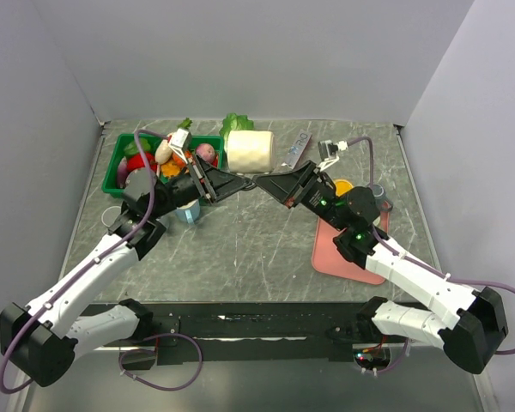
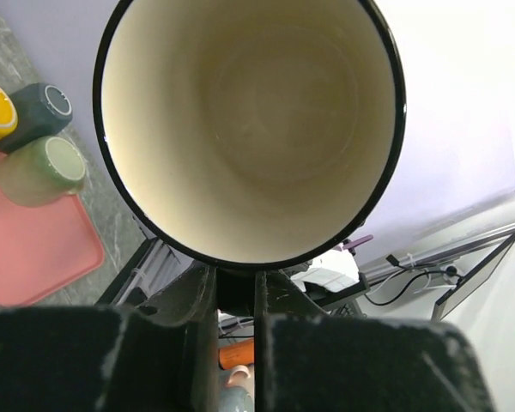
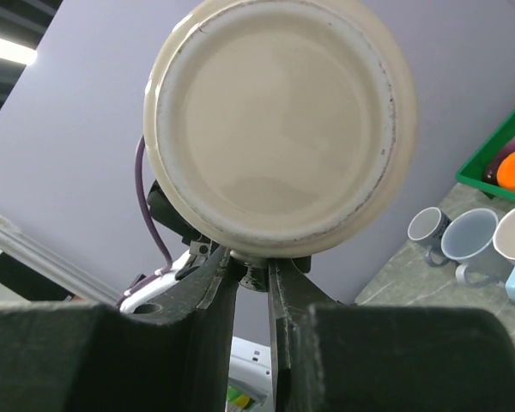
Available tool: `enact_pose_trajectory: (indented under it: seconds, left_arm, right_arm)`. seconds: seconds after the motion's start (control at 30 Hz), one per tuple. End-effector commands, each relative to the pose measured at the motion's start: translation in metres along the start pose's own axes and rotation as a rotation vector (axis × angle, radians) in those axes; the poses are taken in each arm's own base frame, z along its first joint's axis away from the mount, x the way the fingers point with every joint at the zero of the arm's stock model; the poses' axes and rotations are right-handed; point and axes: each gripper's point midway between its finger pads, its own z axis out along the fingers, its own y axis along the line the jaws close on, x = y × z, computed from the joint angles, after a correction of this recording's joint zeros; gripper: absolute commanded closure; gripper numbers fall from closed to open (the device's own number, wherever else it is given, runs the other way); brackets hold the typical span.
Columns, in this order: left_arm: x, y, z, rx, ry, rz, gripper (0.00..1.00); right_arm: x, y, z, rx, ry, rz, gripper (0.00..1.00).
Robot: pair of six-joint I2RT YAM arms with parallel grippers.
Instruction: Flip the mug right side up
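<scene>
From above, the cream ceramic mug [image 1: 250, 151] is held up on its side over the far part of the grey marbled tabletop [image 1: 240, 249], near the green plastic crate [image 1: 118, 163] of vegetables. The left hand [image 1: 239, 183] and right hand [image 1: 263, 183] meet just beneath it, and their grip is hard to read from here.

The left wrist camera looks straight into the mug's black-rimmed mouth. Its fingers are pinched tight on the dark handle below, and a pink tray [image 2: 34, 257] lies off to one side.

The right wrist camera shows the bare base instead. That hand is closed narrowly on the mug just under it, with three pale cups [image 3: 468, 240] on the tabletop behind.
</scene>
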Motion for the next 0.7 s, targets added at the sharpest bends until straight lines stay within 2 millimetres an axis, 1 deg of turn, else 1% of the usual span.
enact_pose_trajectory:
  seconds: [0.0, 0.03, 0.07, 0.1, 0.13, 0.17, 0.2, 0.23, 0.27, 0.3, 0.33, 0.4, 0.43, 0.47, 0.5, 0.53, 0.57, 0.6, 0.63, 0.67]
  left_arm:
    - [-0.014, -0.048, -0.005, 0.127, -0.072, 0.193, 0.99]
    - [-0.015, -0.048, -0.005, 0.118, -0.076, 0.202, 0.99]
    - [-0.016, -0.040, -0.005, 0.082, -0.076, 0.216, 0.99]
    - [-0.016, -0.037, -0.004, 0.065, -0.077, 0.229, 0.99]
    - [-0.018, -0.038, -0.005, 0.055, -0.083, 0.246, 0.99]
    - [-0.020, -0.032, -0.005, 0.029, -0.087, 0.282, 0.99]
    - [-0.022, -0.024, -0.006, -0.018, -0.098, 0.284, 0.99]
    - [-0.024, -0.022, -0.006, -0.041, -0.104, 0.299, 0.99]
    - [-0.026, -0.017, -0.007, -0.067, -0.110, 0.337, 0.99]
    - [-0.028, -0.004, -0.009, -0.126, -0.117, 0.332, 0.99]
    - [-0.031, -0.004, -0.010, -0.142, -0.124, 0.346, 0.99]
    - [-0.035, 0.007, -0.012, -0.200, -0.130, 0.390, 0.99]
    - [-0.039, 0.017, -0.014, -0.254, -0.144, 0.393, 0.99]
    - [-0.039, 0.029, -0.016, -0.303, -0.138, 0.419, 0.99]
    - [-0.043, 0.041, -0.021, -0.367, -0.150, 0.426, 0.99]
    - [-0.045, 0.048, -0.024, -0.402, -0.149, 0.459, 0.99]
    - [-0.046, 0.056, -0.027, -0.438, -0.149, 0.469, 0.99]
    - [-0.047, 0.063, -0.029, -0.469, -0.150, 0.483, 0.99]
    - [-0.048, 0.077, -0.035, -0.529, -0.145, 0.505, 0.99]
    - [-0.049, 0.085, -0.038, -0.561, -0.142, 0.516, 0.99]
  right_arm:
    - [0.031, 0.005, -0.006, -0.012, 0.131, 0.010, 1.00]
    - [0.032, 0.001, -0.006, 0.006, 0.139, 0.005, 1.00]
    - [0.032, 0.001, -0.006, 0.014, 0.142, -0.002, 1.00]
    - [0.031, 0.000, -0.006, 0.025, 0.141, -0.004, 0.85]
    - [0.031, -0.010, -0.007, 0.072, 0.133, -0.003, 0.75]
    - [0.029, -0.010, -0.009, 0.080, 0.122, -0.006, 0.68]
    - [0.030, -0.019, -0.013, 0.129, 0.122, -0.004, 0.50]
    - [0.025, -0.023, -0.015, 0.161, 0.093, -0.010, 0.43]
    - [0.024, -0.026, -0.016, 0.184, 0.089, -0.017, 0.35]
    - [0.023, -0.029, -0.018, 0.208, 0.093, -0.040, 0.32]
    - [0.025, -0.042, -0.024, 0.285, 0.103, -0.043, 0.30]
    - [0.022, -0.046, -0.027, 0.334, 0.104, -0.066, 0.25]
    - [0.021, -0.051, -0.032, 0.377, 0.102, -0.067, 0.23]
    - [0.020, -0.063, -0.039, 0.450, 0.098, -0.070, 0.19]
    - [0.019, -0.069, -0.047, 0.502, 0.095, -0.067, 0.16]
    - [0.023, -0.080, -0.057, 0.571, 0.108, -0.056, 0.14]
    - [0.018, -0.088, -0.065, 0.627, 0.077, -0.065, 0.09]
    - [0.016, -0.089, -0.072, 0.654, 0.066, -0.064, 0.01]
    - [0.013, -0.094, -0.078, 0.695, 0.048, -0.063, 0.00]
    - [0.011, -0.105, -0.093, 0.782, 0.038, -0.074, 0.00]
